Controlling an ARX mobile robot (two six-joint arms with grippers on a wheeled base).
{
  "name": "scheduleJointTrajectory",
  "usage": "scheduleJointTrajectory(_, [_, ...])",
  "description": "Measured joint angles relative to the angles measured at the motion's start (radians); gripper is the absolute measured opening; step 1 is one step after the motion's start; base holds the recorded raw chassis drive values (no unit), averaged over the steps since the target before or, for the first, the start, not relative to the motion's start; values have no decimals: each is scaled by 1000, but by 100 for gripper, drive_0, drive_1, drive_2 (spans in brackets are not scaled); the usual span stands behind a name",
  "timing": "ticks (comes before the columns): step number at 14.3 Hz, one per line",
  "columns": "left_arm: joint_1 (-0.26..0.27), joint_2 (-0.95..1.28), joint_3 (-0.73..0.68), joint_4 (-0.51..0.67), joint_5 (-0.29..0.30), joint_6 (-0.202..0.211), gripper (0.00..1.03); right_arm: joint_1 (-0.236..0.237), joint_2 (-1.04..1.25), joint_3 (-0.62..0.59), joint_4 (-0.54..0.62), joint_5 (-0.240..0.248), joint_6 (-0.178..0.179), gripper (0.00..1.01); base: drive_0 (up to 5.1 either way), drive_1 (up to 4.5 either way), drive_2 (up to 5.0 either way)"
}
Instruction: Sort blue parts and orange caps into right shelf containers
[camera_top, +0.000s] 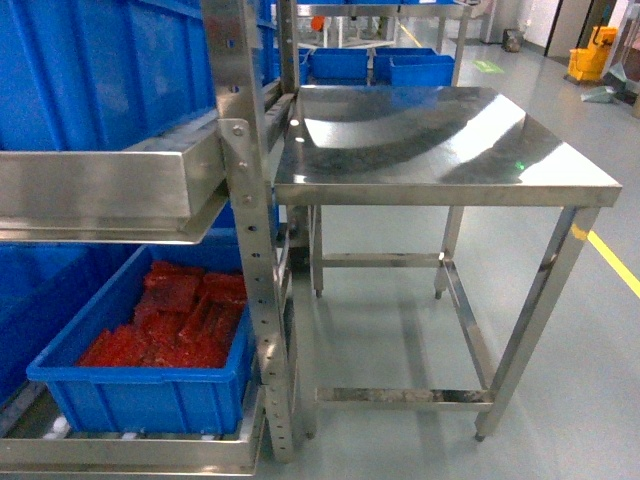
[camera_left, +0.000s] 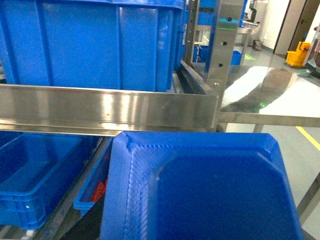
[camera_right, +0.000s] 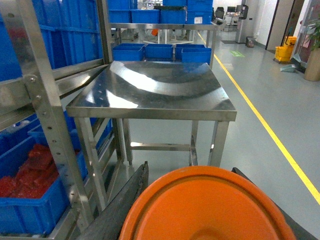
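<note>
Head view: bare stainless-steel table (camera_top: 440, 140) right, blue plastic crate of red pieces (camera_top: 150, 350) lower left; gripper states cannot be told.

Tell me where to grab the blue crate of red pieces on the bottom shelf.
Take the blue crate by the rim of its near wall. Bring the pincer in from the front and slightly above, one finger inside, one outside. The upper shelf overhangs its back part and the post stands at its right, so the front edge looks the freest.
</note>
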Motion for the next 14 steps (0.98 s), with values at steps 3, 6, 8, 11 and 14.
scheduleJointTrajectory(3, [0, 0, 0, 3, 0, 0, 41, 0, 0, 0, 3, 0, 0, 42, -498, 243, 243])
scheduleJointTrajectory(6, [0, 0, 0, 1, 0, 0, 41, 0, 0, 0, 0, -1, 0, 42, -515, 226, 226])
scheduleJointTrajectory(8, [0, 0, 0, -1, 0, 0, 41, 0, 0, 0, 0, -1, 0, 42, -506, 235, 235])
scheduleJointTrajectory(11, [0, 0, 0, -1, 0, 0, 41, 0, 0, 0, -1, -1, 0, 42, -501, 240, 240])
scheduleJointTrajectory(14, [0, 0, 0, -1, -1, 0, 41, 0, 0, 0, -1, -1, 0, 42, -505, 236, 236])
